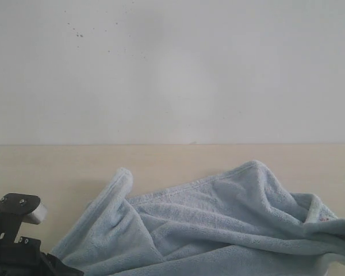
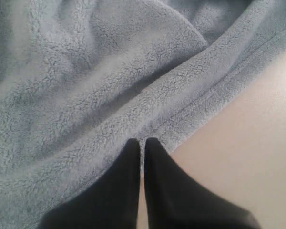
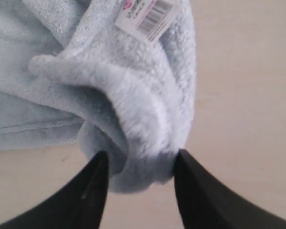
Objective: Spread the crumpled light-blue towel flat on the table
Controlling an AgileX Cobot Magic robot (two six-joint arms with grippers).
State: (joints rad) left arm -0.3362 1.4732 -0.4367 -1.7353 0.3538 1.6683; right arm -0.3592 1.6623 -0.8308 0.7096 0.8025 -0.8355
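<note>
L gripper [image 2: 142, 142]: we saw its two dark fingers [image 2: 119, 191] nearly together, w/ only a thin slit btw them. The tips sat right on the stitched hem of the towel [image 2: 86, 86], but it was not nipped between them. Just beside the tips on one side lay bare table [image 2: 248, 143]; on the other side the fluffy cloth ran off in deep folds.

R gripper [image 3: 139, 160]: we found its jaws standing wide apart. A rolled, puffy corner of the towel [image 3: 133, 109] sat btw the fingers [image 3: 93, 191], brushing both inner faces, but the pile looked loose, not squeezed. A white label [image 3: 148, 14] w/ a barcode & pink print lay on the cloth a bit further along that same corner. The table [image 3: 243, 95] showed beside & beneath the roll.

From the exterior view we saw the towel [image 1: 218, 224] lying crumpled on the near part of the table [image 1: 161, 161], reaching from the L arm [image 1: 11, 241] at the lower left across to the right edge of the view. One hemmed edge stood up as a ridge at the left, and another hump rose right of centre. Past the table's far edge stood a pale wall [image 1: 172, 69] w/ a few dark specks.
</note>
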